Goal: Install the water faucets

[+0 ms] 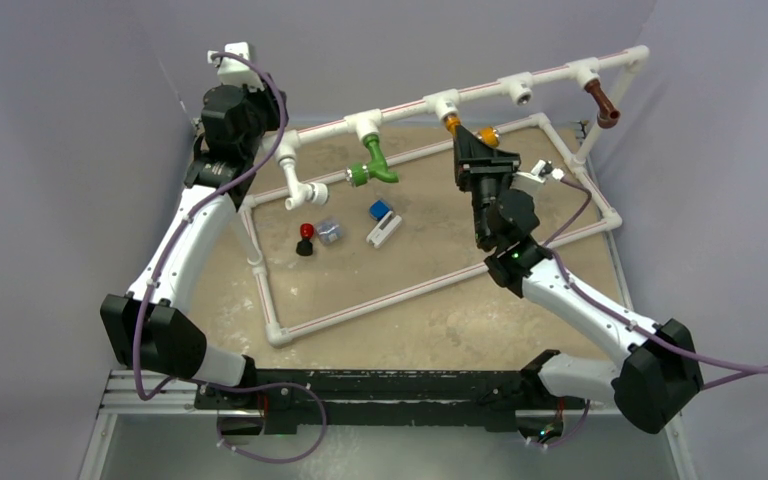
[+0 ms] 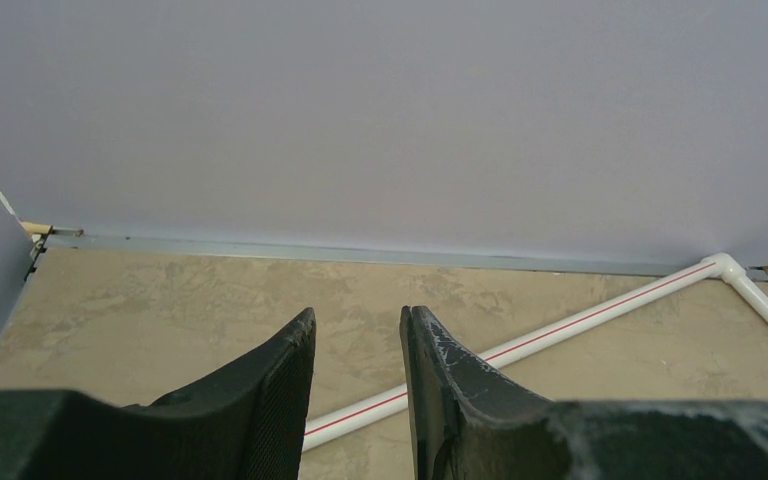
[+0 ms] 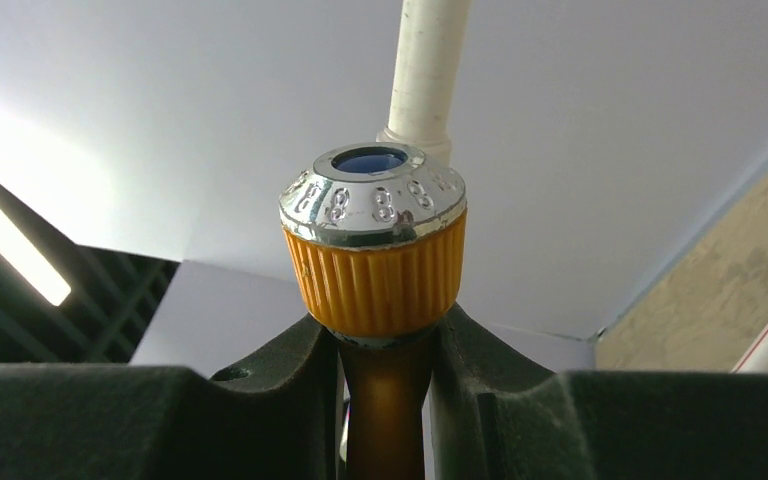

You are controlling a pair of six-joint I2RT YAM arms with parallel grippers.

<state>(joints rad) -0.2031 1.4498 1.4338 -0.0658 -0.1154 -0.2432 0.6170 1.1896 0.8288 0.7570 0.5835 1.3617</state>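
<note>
In the right wrist view, my right gripper (image 3: 388, 330) is shut on the brown stem of the orange faucet (image 3: 375, 275). Its ribbed orange collar and silver round cap sit just above my fingertips, under a white pipe (image 3: 425, 70). From above, the orange faucet (image 1: 486, 135) hangs below a tee socket (image 1: 444, 103) on the raised pipe, with the right gripper (image 1: 475, 145) on it. The green faucet (image 1: 377, 160) hangs from the tee to the left. The brown faucet (image 1: 602, 103) hangs at the far right. My left gripper (image 2: 357, 312) is open and empty, facing the back wall.
A white pipe frame (image 1: 390, 300) lies on the tan table. Inside it are a red-and-black knob (image 1: 306, 238), a small clear block (image 1: 329, 231) and a blue-and-white piece (image 1: 382, 220). A tee socket (image 1: 522, 92) on the raised pipe is empty. A white faucet (image 1: 310, 190) hangs at the left.
</note>
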